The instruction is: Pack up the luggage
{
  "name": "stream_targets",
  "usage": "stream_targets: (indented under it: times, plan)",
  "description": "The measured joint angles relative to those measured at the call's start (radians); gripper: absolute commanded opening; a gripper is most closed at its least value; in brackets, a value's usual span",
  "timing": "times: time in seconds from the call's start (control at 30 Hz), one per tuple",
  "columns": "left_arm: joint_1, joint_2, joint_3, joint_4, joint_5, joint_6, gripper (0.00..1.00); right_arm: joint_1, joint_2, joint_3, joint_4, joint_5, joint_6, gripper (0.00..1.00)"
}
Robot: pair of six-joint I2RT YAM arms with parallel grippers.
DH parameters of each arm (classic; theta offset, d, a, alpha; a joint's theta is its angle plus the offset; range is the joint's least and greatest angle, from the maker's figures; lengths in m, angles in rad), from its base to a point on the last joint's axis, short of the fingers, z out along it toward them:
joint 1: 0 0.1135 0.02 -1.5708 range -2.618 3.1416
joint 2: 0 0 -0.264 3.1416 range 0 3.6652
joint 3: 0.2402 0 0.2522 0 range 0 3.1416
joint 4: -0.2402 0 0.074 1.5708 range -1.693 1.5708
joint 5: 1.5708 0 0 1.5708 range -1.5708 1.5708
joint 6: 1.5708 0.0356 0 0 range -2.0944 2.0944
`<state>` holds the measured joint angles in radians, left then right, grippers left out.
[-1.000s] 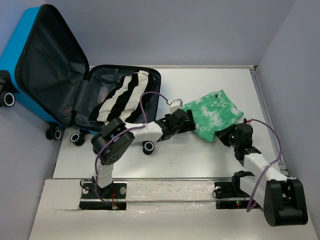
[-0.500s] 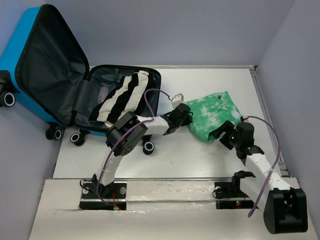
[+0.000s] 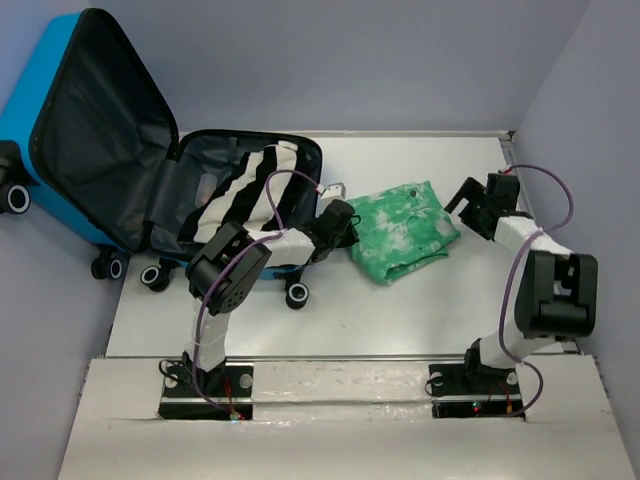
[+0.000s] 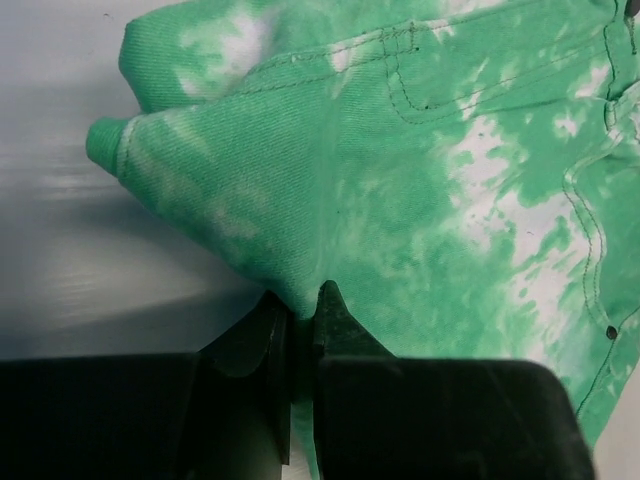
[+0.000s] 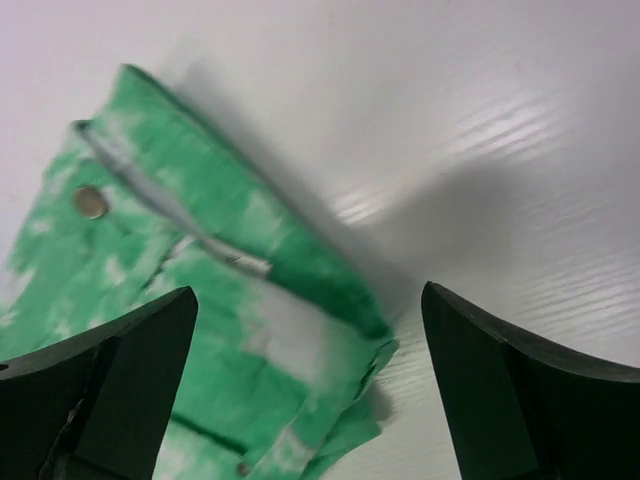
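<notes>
I see the luggage [image 3: 100,130] at the far left of the worktop [image 3: 400,310]; it lies open; its blue lid stands up and leans to the left, with the black inside facing me; a black and white striped cloth [image 3: 250,190] lies in the lower half, which rests flat on the worktop.

A green cloth [image 3: 400,230] with white patches lies on the worktop just to the right of the luggage, near the middle.

My left arm [image 3: 290,250] reaches from the near left, over the near right corner of the luggage, to the left edge of the green cloth [image 4: 450,150]; the left jaws are pinching a small fold of it, the two tips pressed close with the green fold between them.

My right arm [image 3: 545,290] is bent up at the right side; the right jaws are spread wide at the far right, near the right corner of the green cloth [image 5: 200,330]; a metal button [image 5: 92,202] shows on that corner; I cannot tell if the tips touch the cloth.
</notes>
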<state>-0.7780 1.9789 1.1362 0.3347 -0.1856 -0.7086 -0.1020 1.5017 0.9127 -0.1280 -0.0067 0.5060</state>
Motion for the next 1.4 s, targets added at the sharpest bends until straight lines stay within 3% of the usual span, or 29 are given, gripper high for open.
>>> stream_targets:
  times: [0.13,0.33,0.53,0.6,0.63,0.73,0.83,1.03,1.2,1.4]
  plan:
    - [0.01,0.0,0.0,0.004,0.027,0.039,0.06,-0.065,0.193,0.037,0.0,-0.141,-0.045,1.0]
    - [0.019,0.0,0.0,0.007,0.056,0.064,0.06,-0.059,0.277,0.055,0.123,-0.466,-0.063,0.98]
    - [0.022,0.003,0.003,0.005,0.064,0.081,0.06,-0.013,0.318,0.027,0.25,-0.62,-0.032,0.9]
    - [0.028,0.003,0.003,0.004,0.061,0.088,0.06,0.011,0.335,0.026,0.296,-0.628,-0.02,0.76]
    - [0.034,0.004,0.003,0.003,0.059,0.091,0.06,0.026,0.349,0.027,0.325,-0.632,-0.012,0.59]
    - [0.043,0.006,0.005,0.002,0.053,0.1,0.06,0.059,0.387,0.018,0.393,-0.644,0.03,0.25]
    - [0.046,0.01,0.023,-0.016,0.049,0.113,0.06,0.066,0.396,-0.021,0.452,-0.64,0.085,0.07]
    - [0.045,0.01,0.055,-0.063,0.059,0.121,0.06,0.076,0.303,-0.056,0.439,-0.617,0.141,0.07]
    - [0.027,-0.024,0.095,-0.12,0.085,0.125,0.06,0.1,0.117,-0.064,0.389,-0.617,0.172,0.07]
    - [0.039,-0.23,0.182,-0.227,0.097,0.162,0.06,0.199,-0.068,0.049,0.266,-0.526,0.156,0.07]
